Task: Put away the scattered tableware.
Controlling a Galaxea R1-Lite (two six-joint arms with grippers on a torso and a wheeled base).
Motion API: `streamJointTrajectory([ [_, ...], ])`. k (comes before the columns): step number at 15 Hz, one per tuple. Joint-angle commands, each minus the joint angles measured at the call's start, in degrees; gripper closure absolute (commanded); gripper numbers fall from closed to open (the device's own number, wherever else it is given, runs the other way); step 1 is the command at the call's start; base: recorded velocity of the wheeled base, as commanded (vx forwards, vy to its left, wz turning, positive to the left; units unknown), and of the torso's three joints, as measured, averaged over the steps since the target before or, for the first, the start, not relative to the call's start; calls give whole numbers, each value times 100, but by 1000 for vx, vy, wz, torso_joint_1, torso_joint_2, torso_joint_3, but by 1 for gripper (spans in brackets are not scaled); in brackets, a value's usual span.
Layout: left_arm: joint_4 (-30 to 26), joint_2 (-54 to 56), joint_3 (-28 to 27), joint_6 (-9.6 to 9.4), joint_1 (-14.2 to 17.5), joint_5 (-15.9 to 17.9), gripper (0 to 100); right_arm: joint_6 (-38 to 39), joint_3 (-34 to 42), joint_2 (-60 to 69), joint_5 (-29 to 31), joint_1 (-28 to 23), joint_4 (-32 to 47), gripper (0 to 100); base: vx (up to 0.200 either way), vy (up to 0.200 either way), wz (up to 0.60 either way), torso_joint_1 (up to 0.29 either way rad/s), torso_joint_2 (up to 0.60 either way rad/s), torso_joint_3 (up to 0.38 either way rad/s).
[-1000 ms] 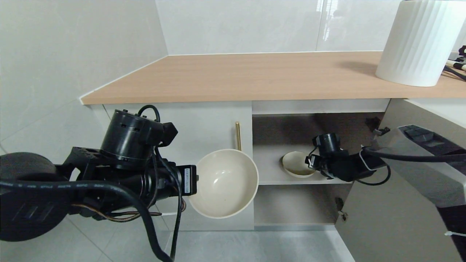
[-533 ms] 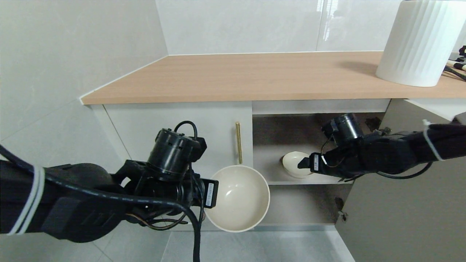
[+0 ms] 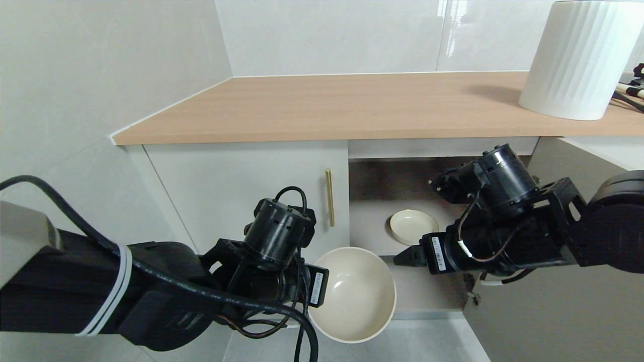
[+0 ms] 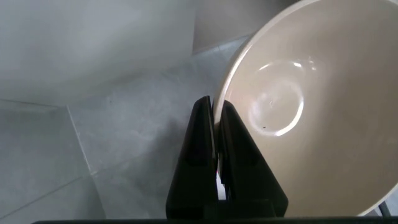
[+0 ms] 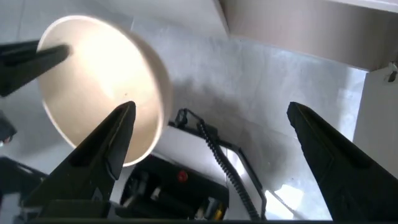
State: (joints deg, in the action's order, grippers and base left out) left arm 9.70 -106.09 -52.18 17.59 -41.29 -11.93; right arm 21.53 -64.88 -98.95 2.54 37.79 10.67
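Head view: left gripper (image 3: 318, 287), jaws clenched on the rim of the bowl (image 3: 354, 296), low before the open cabinet (image 3: 241, 176); right gripper (image 3: 405, 257) beside it, jaws released. Bowl judged stiff, glossy, breakable; the thin rim pinch may slip

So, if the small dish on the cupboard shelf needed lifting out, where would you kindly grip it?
Probably its near rim, coming from the open cupboard front: the small dish lies flat and right way up on the shelf, so one jaw could slip inside the rim, one outside.
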Motion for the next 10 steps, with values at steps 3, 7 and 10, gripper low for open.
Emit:
streamJointTrajectory([
  [3,-4,-34,-3,34,-55,-11,100,-52,116,-414,203,361,-30,0,0,0,0,0,0,0],
  [7,-4,-25,6,43,-125,-2,100,-52,98,-608,239,405,-47,0,0,0,0,0,0,0],
  [10,-4,-34,6,43,-125,-2,100,-43,98,-652,256,413,-100,0,0,0,0,0,0,0],
])
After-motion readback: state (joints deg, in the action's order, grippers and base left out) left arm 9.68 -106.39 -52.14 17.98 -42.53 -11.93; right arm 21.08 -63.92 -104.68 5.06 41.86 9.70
